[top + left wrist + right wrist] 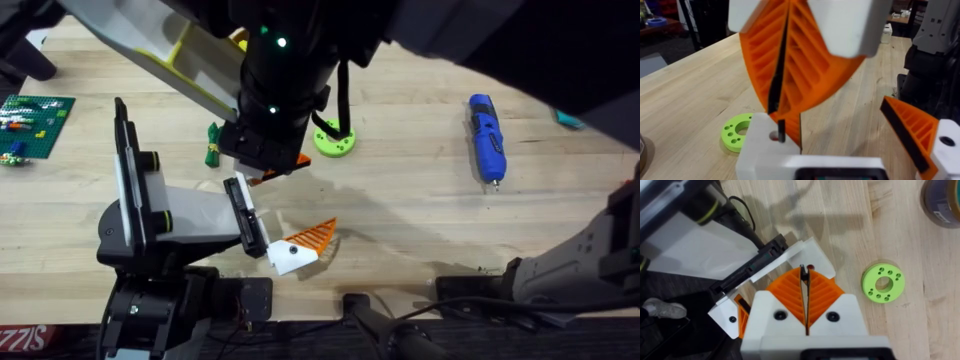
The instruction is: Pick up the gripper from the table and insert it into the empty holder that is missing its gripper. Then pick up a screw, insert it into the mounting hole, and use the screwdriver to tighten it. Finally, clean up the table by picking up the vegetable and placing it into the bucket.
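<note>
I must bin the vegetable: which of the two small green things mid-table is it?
The vegetable is the dark green, knobbly, elongated one, farther from the screwdriver. The ring is lime green, flat and round with holes.

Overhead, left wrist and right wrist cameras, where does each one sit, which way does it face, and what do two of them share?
Overhead: above the light wooden table, looking down and forward; a dark blurred arm looms close.
Left wrist: low, facing across the table past the orange-and-white left end effector.
Right wrist: facing straight down past the right end effector onto the grey wedge-shaped holder.
Shared: all three views show the lime green ring-shaped disc.
</note>
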Motion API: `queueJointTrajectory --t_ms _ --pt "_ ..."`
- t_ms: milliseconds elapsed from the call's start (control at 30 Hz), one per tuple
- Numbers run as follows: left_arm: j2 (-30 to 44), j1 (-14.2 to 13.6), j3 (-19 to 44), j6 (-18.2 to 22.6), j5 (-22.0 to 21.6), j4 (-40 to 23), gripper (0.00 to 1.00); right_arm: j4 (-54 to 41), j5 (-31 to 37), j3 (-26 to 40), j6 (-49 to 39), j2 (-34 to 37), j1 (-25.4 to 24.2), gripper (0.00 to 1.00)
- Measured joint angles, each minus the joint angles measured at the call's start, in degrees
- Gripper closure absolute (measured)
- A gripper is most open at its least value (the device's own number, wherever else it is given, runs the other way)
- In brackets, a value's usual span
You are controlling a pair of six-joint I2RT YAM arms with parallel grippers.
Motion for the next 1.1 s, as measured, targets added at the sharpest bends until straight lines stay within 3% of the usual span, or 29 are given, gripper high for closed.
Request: queueJointTrajectory --t_ms 1100 --pt "0.01 0.0 0.0 -0.01 0.02 0.12 0.018 -0.34 3.89 0.0 -0.46 0.01 -0.01 0.997"
